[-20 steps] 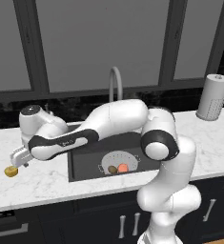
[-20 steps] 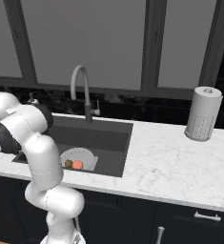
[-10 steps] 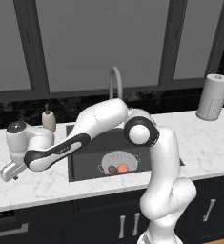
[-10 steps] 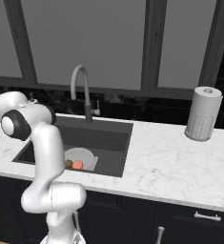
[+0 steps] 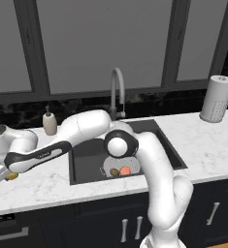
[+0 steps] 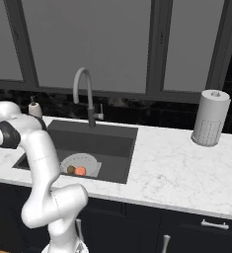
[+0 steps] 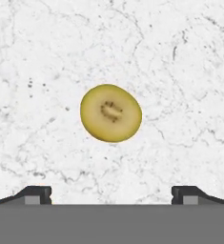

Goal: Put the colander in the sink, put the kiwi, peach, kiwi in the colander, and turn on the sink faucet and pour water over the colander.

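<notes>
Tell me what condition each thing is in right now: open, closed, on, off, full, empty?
gripper: open, fingertips wide apart, above the kiwi on the counter
kiwi on the counter: lying loose on the marble, not gripped
colander: in the sink, holding a brownish kiwi and the peach
peach: resting in the colander
sink: holds the colander
sink faucet: off, no stream visible

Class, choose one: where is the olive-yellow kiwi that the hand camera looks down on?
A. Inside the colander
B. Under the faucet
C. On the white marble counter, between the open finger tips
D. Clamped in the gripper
C: the kiwi lies on marble counter, untouched by the open gripper.
</notes>
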### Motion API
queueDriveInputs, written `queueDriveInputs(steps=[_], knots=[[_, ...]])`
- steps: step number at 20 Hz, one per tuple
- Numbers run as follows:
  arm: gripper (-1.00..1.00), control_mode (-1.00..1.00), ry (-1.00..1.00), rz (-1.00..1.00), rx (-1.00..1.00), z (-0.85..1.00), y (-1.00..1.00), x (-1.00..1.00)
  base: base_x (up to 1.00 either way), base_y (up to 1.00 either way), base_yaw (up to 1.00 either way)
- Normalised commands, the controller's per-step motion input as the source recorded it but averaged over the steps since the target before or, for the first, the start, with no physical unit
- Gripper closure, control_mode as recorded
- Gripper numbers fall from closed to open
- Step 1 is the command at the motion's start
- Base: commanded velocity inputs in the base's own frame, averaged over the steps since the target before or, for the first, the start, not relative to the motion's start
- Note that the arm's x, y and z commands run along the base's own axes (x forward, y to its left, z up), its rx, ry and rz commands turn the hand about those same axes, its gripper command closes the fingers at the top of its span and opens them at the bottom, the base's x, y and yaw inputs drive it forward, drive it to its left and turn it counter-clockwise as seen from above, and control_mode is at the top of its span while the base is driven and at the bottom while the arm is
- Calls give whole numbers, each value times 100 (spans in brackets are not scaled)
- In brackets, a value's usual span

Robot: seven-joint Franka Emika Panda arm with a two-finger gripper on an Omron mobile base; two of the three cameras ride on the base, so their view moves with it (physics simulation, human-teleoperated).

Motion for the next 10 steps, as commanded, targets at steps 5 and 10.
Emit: queueDriveInputs(steps=[5, 10], knots=[[-100, -100, 0, 0, -4, -33, 7, 46, 0, 0, 0], [-100, -100, 1, 0, 0, -28, 0, 43, 0, 0, 0]])
